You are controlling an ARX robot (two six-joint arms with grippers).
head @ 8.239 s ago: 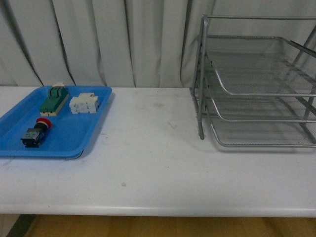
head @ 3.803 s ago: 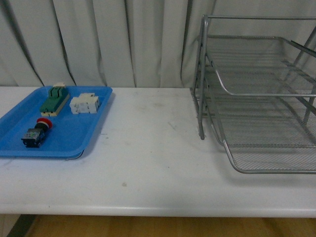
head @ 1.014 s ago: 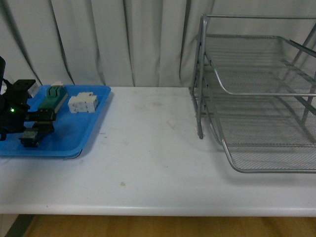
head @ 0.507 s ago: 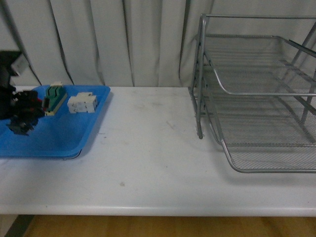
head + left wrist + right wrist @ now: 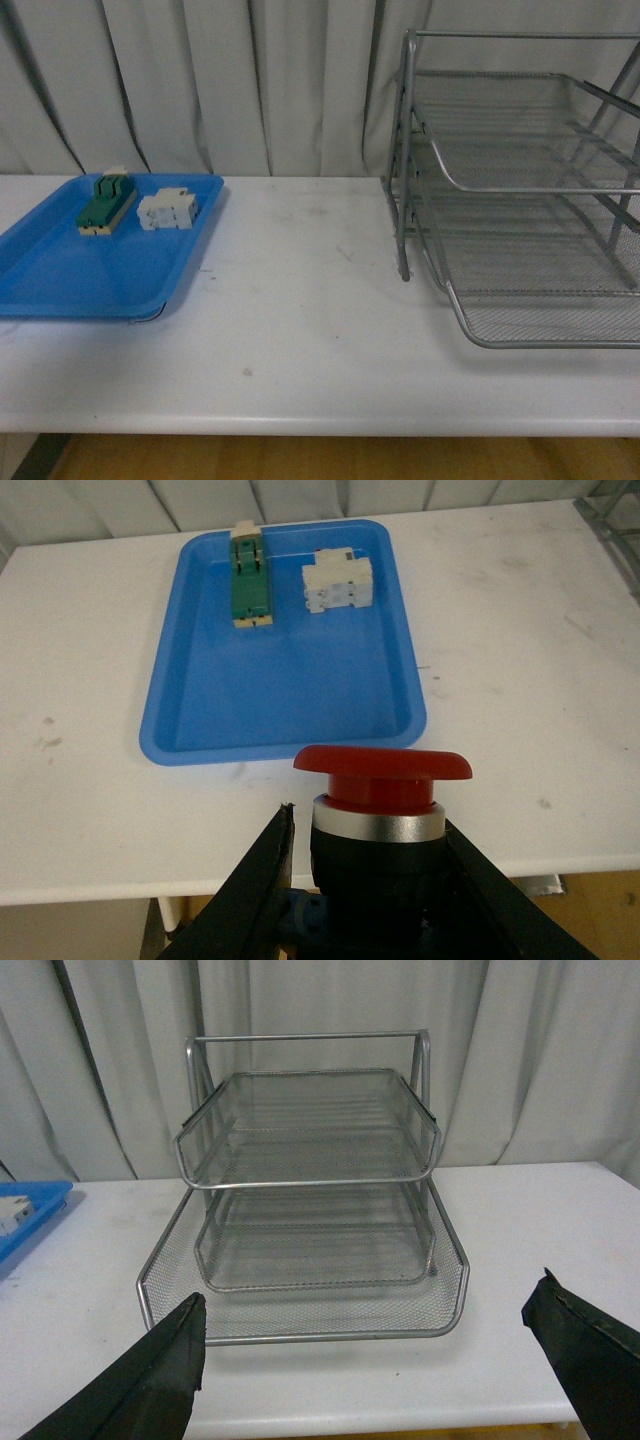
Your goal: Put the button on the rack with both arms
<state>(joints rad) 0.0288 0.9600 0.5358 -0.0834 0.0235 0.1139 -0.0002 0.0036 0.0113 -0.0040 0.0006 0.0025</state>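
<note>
In the left wrist view the button (image 5: 380,800) shows its red mushroom cap, silver ring and black collar, held above the white table. My left gripper (image 5: 375,890) is shut on the button's dark body, one black finger (image 5: 255,885) on each side. The silver wire-mesh rack (image 5: 520,190) stands at the table's right, its middle tier pulled forward. From the right wrist the rack (image 5: 310,1210) lies straight ahead. My right gripper (image 5: 365,1360) stands open and wide, fingertips (image 5: 160,1370) apart, nothing between them. Neither arm shows in the front view.
A flat blue tray (image 5: 60,275) sits at the table's left, holding a green-and-cream component (image 5: 106,203) and a white block (image 5: 167,210). From the left wrist, the tray (image 5: 290,720) lies beyond the button. Grey curtains hang behind the table.
The left arm closed on the button in the tray, lifted it and left the front view; the tray's near part is now bare. Earlier the rack's middle tier was slid forward.
</note>
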